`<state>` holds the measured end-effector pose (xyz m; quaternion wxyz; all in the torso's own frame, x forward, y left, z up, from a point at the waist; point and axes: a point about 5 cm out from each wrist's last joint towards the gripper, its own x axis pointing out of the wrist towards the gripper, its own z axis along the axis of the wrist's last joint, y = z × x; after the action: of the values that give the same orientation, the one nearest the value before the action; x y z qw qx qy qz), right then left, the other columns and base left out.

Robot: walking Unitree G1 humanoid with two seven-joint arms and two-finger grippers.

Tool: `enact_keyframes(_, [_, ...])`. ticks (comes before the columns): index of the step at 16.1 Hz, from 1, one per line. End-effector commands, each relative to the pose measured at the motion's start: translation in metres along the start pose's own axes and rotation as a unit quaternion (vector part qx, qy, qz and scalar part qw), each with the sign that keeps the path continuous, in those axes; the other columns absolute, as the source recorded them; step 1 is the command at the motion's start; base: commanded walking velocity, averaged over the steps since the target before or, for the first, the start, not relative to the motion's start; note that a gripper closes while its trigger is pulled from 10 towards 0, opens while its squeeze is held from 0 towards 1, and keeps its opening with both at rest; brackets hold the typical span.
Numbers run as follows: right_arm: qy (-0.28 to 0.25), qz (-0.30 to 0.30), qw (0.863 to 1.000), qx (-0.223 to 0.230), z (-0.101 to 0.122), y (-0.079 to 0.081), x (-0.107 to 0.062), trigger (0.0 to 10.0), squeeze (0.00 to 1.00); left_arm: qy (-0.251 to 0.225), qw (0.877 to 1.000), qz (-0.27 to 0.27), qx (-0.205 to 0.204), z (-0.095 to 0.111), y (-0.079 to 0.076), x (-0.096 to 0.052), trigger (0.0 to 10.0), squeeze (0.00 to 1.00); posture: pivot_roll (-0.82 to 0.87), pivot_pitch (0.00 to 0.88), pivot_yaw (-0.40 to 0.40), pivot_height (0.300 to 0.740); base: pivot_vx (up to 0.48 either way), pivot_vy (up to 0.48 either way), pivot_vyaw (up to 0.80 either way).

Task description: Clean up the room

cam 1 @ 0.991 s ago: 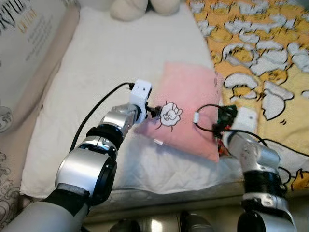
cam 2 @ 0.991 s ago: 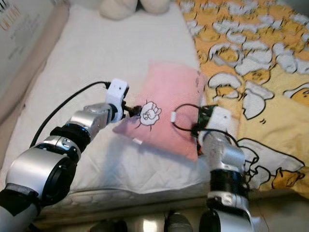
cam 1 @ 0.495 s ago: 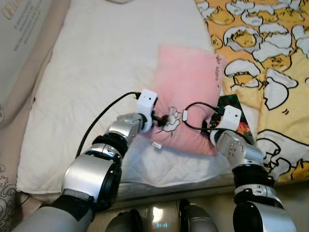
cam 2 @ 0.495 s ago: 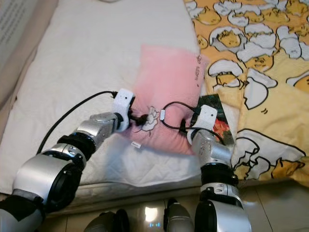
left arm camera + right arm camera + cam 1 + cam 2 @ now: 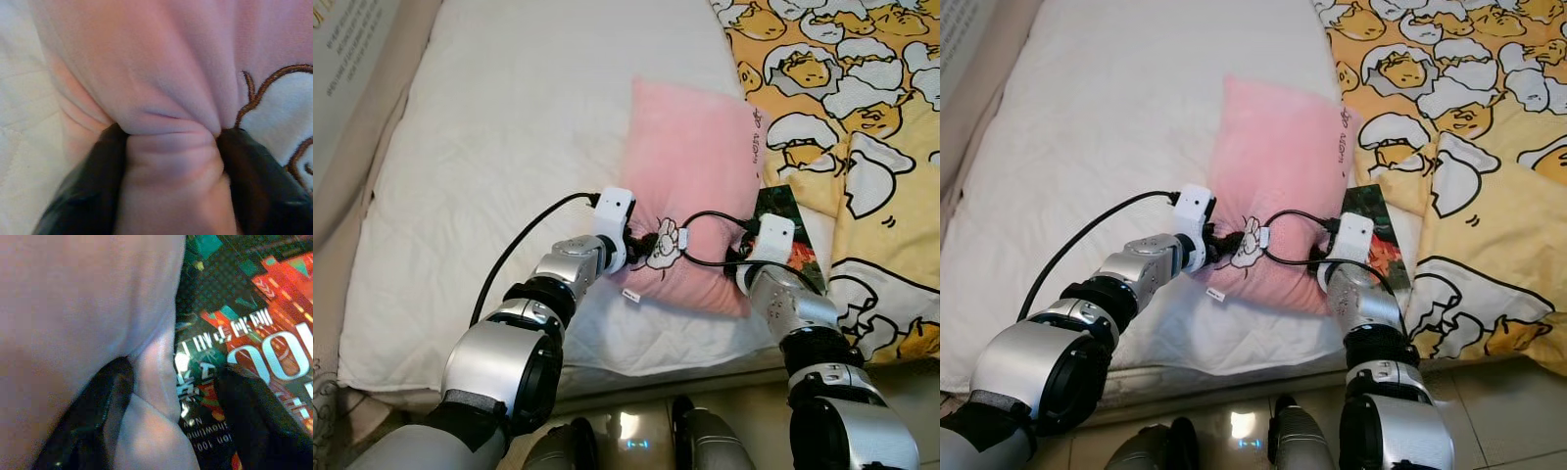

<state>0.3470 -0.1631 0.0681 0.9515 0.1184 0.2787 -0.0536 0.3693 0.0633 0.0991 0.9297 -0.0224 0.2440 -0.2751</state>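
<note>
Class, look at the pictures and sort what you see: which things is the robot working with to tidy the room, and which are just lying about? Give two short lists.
In use:
- soft pink pillow with a white cartoon patch
- left claw, pinching a fold of it
- right claw, at its other edge

Lying about:
- yellow blanket printed with egg cartoons
- white quilted mattress
- dark, colourfully printed booklet beside the pillow

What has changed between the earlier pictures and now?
The pink pillow has been lowered onto the mattress. The left hand still pinches a near corner; the right hand is open around its edge. The colourful booklet and egg-print blanket stayed put.
</note>
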Motion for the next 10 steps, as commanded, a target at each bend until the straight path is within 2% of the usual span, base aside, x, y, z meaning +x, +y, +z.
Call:
enact_keyframes(1, [0.029,0.018,0.999,-0.015,-0.013,0.010,0.002,0.0,0.00,0.025,0.999,-0.026,-0.039,-0.018,-0.012,0.004,0.0,0.00,-0.26,0.251,0.056,0.740,0.000,0.000,0.00])
enact_keyframes(5, [0.018,0.032,0.999,-0.007,-0.010,0.014,0.004,0.0,0.00,0.012,0.998,-0.022,-0.050,-0.014,-0.007,0.002,0.0,0.00,-0.25,0.226,0.059,0.740,0.000,0.000,0.00])
enact_keyframes(10, [0.010,0.061,0.998,0.002,-0.013,0.022,0.005,0.0,0.00,0.023,0.998,-0.016,-0.053,-0.030,0.002,-0.003,0.0,0.00,-0.23,0.198,0.055,0.740,0.000,0.000,0.00])
